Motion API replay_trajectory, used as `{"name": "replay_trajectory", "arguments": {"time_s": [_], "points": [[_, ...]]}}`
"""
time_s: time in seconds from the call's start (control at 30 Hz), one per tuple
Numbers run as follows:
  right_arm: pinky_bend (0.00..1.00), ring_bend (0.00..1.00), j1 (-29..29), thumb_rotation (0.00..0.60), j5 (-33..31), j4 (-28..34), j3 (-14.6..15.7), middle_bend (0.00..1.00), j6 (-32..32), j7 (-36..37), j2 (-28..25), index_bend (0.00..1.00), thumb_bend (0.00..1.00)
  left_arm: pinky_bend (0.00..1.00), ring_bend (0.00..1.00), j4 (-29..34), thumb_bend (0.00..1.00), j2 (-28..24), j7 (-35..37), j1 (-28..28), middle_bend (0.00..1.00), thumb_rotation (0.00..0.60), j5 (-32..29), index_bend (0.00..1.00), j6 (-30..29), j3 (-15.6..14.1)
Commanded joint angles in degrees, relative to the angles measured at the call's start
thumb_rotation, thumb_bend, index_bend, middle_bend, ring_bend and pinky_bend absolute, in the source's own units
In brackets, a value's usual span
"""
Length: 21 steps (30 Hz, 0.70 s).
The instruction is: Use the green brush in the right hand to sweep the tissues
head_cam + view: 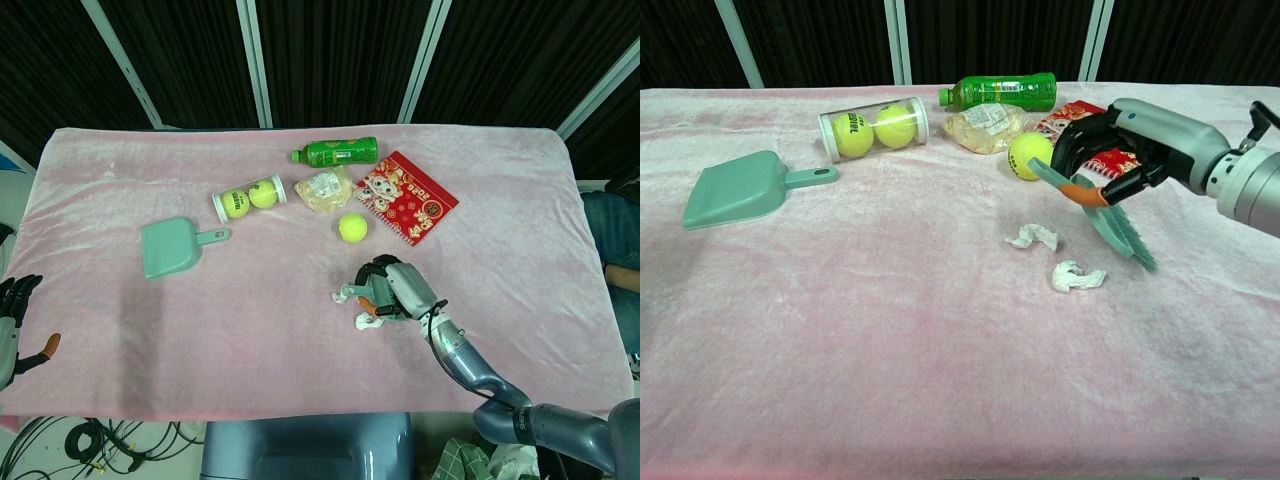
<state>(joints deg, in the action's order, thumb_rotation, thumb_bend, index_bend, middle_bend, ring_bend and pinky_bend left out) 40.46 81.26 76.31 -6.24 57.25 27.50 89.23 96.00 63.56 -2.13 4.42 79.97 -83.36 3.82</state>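
Our right hand [1120, 150] grips the green brush [1108, 222] by its handle, stiff bristles angled down just beside the near tissue [1077, 276]; the other tissue [1034, 237] lies close by. Both crumpled wads rest loose on the plush pink counter [890, 330], well apart from the smooth plastic dustpan [740, 188], so sweeping seems barely begun.
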Motion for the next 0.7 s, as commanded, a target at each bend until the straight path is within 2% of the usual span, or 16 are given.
{"name": "replay_trajectory", "arguments": {"time_s": [0.03, 0.17, 0.27, 0.47, 0.7], "points": [[0.19, 0.36, 0.5, 0.6, -1.2, 0.0, 0.6, 0.66, -2.7, -3.9, 0.4, 0.82, 0.49, 0.0, 0.01, 0.0, 0.31, -0.1, 0.0, 0.1, 0.08, 0.6, -0.1, 0.1, 0.2, 0.0], [0.19, 0.37, 1.1, 0.6, -3.7, 2.2, 0.3, 0.66, -5.6, -8.2, -0.2, 0.82, 0.49, 0.0, 0.04, 0.1, 0.31, -0.2, 0.2, 0.1, 0.08, 0.6, -0.1, 0.1, 0.4, 0.0], [0.19, 0.38, 1.0, 0.6, -5.3, 4.6, -0.4, 0.66, -6.4, -7.8, -0.3, 0.83, 0.49, 0.0, 0.04, 0.1, 0.31, -0.2, 0.2, 0.2, 0.08, 0.6, -0.1, 0.1, 0.5, 0.0], [0.19, 0.38, -0.3, 0.6, -7.0, 8.3, -2.8, 0.67, -5.9, 0.1, 1.1, 0.84, 0.49, 0.0, 0.04, 0.1, 0.31, -0.2, 0.1, 0.1, 0.08, 0.6, -0.2, 0.1, 0.4, 0.0], [0.19, 0.39, -2.1, 0.6, -6.3, 9.6, -6.1, 0.68, -3.7, 14.4, 4.2, 0.86, 0.49, 0.0, 0.04, 0.1, 0.31, -0.2, 0.2, 0.1, 0.08, 0.6, -0.1, 0.1, 0.4, 0.0]]}}
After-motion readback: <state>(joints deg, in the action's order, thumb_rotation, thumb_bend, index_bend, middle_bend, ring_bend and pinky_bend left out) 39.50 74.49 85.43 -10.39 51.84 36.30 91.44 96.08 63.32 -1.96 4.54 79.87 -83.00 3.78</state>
